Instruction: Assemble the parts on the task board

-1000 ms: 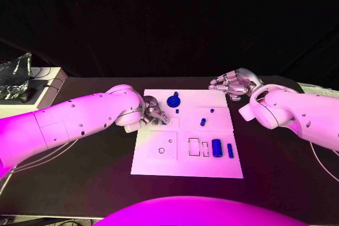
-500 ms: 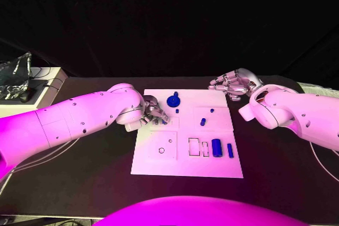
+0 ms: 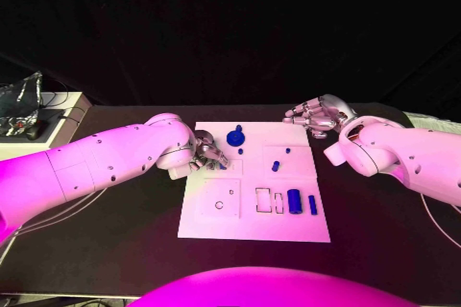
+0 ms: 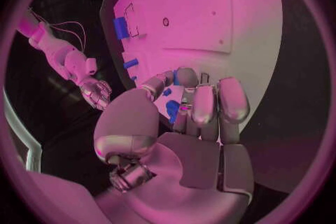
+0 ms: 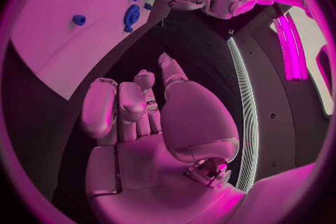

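black table: left hand [image 4: 189, 123] pinches a blue part [image 4: 172, 109]; right hand [image 3: 317, 114] empty, fingers apart.

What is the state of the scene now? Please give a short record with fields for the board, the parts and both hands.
board: white task board in the middle of the black table
parts: blue parts on the board, a round one at its far end, two bars near its right edge
left hand: over the board's left edge, holds a small blue part
right hand: beyond the board's far right corner, holds nothing, fingers apart
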### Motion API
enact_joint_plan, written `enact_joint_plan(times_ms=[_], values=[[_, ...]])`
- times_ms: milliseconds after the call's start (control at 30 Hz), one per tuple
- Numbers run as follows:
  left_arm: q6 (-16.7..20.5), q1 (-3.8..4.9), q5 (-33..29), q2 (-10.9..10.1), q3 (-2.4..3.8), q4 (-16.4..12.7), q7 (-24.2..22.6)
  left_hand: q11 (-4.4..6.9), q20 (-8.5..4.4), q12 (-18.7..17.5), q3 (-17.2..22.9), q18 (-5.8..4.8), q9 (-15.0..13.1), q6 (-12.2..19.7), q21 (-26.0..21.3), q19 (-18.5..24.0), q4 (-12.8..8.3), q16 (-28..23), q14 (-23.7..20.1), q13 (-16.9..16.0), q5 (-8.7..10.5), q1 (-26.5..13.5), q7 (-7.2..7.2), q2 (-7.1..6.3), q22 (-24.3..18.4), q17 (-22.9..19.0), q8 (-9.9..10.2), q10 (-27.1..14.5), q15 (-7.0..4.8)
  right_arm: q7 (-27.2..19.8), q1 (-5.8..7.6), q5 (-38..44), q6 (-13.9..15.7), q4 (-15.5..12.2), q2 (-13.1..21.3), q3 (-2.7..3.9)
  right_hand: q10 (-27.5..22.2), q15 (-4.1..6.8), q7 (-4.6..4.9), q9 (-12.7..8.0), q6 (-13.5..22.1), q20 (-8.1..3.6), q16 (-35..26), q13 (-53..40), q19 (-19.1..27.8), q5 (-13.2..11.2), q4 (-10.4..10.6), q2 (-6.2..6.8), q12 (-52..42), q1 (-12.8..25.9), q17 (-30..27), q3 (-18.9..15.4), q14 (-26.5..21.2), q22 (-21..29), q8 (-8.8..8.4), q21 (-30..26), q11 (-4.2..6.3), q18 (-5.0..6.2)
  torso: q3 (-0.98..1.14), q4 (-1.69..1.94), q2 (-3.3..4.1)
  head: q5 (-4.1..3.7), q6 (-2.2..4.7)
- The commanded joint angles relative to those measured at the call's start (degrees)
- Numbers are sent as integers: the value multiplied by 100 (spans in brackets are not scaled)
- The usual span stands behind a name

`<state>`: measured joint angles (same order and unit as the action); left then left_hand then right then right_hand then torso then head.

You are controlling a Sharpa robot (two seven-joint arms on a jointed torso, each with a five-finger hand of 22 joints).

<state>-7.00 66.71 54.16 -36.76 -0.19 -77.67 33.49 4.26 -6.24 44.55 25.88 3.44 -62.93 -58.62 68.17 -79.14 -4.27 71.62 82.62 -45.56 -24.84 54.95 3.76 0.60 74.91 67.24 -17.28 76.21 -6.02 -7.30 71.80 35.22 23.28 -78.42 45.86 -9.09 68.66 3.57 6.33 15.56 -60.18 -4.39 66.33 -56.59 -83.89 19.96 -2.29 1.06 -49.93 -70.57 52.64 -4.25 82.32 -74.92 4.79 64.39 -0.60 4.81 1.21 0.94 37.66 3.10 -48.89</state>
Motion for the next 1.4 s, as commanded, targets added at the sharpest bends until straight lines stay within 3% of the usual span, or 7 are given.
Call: enact_joint_plan(times_ms=[33,400,667,1000,1400], values=[[-324,-45,-171,-3,-15,-99,23,2,-5,23,433,-45,-12,-485,-18,-47,-375,29,-18,7,-22,101,-453,109,349,-7,-22,-11,6,-55,-10,44,-101,0,1,2,-14,25,29,-10,-22,-22,-27,4,-443,29,-38,-28,17,-11,-9,0,8,-888,-22,-30,30,13,-6,4,-4,-6,9],[-959,103,-247,-20,130,-118,42,-1,-1,12,505,-51,-15,-490,-37,-40,-395,27,-21,14,-37,128,-452,59,363,-14,-19,-11,15,-58,-19,44,-100,6,-1,2,-14,25,29,-10,-22,-22,-27,4,-443,29,-38,-28,17,-11,-9,0,8,-888,-22,-30,30,13,-4,1,-5,-3,13],[-1495,251,-335,123,157,147,93,-7,4,6,503,-56,-4,-493,-51,-30,-392,23,-24,16,-36,150,-447,58,364,-15,-6,-20,22,-60,-21,44,-96,9,-8,2,-20,24,30,-15,-17,-21,-26,12,-442,34,-38,-28,27,-8,-5,0,9,-888,-25,-33,29,13,0,0,-2,-16,31],[-2208,395,-389,539,137,828,176,-12,6,-1,501,-62,4,-488,-56,-26,-410,20,-25,18,-35,187,-441,47,370,-13,9,-31,28,-60,-21,44,-91,5,-12,2,-20,24,30,-15,-17,-21,-26,12,-442,34,-38,-28,27,-8,-5,0,9,-888,-25,-33,29,13,0,-4,5,-33,38],[-2647,553,-500,1008,30,1488,238,-16,2,-4,425,-61,19,-480,-92,-22,-392,10,-26,4,-18,262,-423,64,379,0,60,-63,27,-60,-21,44,-81,-4,-18,3,-20,24,30,-15,-17,-21,-26,12,-442,34,-38,-28,27,-8,-5,0,9,-888,-25,-33,29,13,4,-3,-1,-28,13]])
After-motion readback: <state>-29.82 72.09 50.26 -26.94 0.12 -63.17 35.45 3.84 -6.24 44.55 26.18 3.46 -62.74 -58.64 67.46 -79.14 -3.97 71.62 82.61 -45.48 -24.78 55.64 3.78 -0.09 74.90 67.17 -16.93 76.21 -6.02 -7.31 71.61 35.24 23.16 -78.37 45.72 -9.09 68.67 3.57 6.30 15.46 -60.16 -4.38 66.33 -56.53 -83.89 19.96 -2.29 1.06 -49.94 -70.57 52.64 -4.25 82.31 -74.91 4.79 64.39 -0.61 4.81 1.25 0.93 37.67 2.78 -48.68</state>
